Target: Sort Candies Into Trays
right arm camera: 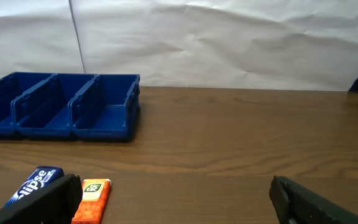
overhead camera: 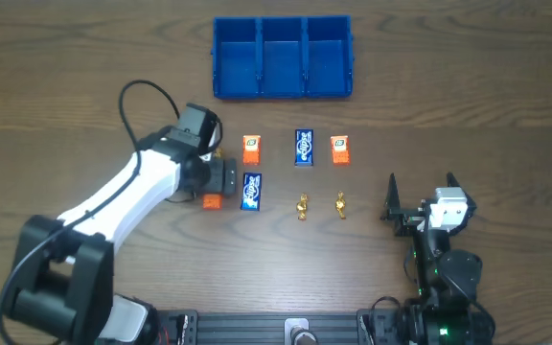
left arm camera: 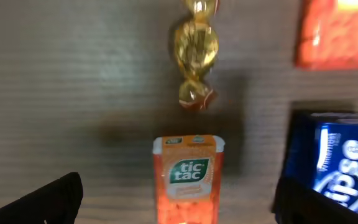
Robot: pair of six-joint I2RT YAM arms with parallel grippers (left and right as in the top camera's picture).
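An orange candy box (left arm camera: 188, 180) lies on the wooden table between the fingers of my open left gripper (left arm camera: 180, 198), which hovers just above it. From above, this box (overhead camera: 212, 201) sits beside the left gripper (overhead camera: 226, 178). Beyond it lie a gold wrapped candy (left arm camera: 195, 50), a blue pack (left arm camera: 334, 162) and another orange box (left arm camera: 337, 34). On the table are three orange boxes (overhead camera: 251, 149) (overhead camera: 340, 149), two blue packs (overhead camera: 304, 147) (overhead camera: 252, 191) and three gold candies (overhead camera: 303, 206) (overhead camera: 340, 205). The blue three-compartment tray (overhead camera: 283, 88) stands at the back. My right gripper (overhead camera: 422, 197) is open and holds nothing.
From the right wrist, the tray (right arm camera: 61, 106) stands far off at the table's back, with a blue pack (right arm camera: 33, 183) and an orange box (right arm camera: 93, 191) near the right gripper (right arm camera: 179, 205). A white sheet hangs behind the table. A black cable (overhead camera: 137, 96) loops from the left arm.
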